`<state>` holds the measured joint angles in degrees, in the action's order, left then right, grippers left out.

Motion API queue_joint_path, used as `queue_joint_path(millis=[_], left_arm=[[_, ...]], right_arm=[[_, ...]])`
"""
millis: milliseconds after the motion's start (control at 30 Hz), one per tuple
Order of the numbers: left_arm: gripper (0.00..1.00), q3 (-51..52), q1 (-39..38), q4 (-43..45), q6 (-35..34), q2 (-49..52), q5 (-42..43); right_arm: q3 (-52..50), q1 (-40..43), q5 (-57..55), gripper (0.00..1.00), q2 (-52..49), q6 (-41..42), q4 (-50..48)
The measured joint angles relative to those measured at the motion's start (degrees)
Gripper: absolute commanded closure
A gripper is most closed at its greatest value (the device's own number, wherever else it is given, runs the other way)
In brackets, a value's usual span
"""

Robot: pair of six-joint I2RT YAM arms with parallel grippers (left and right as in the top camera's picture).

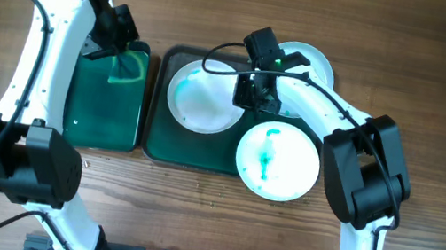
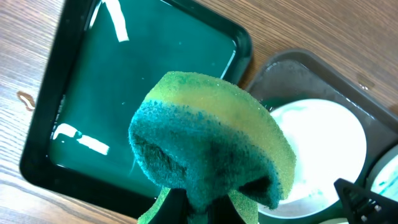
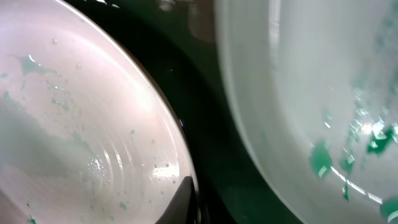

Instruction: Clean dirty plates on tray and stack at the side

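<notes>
We see our left gripper (image 2: 198,206) clamped on the green sponge (image 2: 211,143) above the bin (image 1: 99,114), while our right gripper (image 1: 256,94), its grip impossible to judge, sits at the right rim of the white plate (image 1: 200,99) in the tray (image 1: 188,148).

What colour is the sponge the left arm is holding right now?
Yellow-green on top, soaked teal-blue below; the sponge shows best in the left wrist view.
</notes>
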<state>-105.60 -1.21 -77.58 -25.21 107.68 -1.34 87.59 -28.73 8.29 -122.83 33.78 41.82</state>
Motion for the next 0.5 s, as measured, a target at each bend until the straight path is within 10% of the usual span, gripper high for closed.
queue_joint_path(millis=[500], left_arm=[[0.96,10.23,-11.37,14.64,-3.23,1.86,3.23]], right_arm=[[-0.42,0.00,-0.46,0.96,0.04,9.70,-0.37]])
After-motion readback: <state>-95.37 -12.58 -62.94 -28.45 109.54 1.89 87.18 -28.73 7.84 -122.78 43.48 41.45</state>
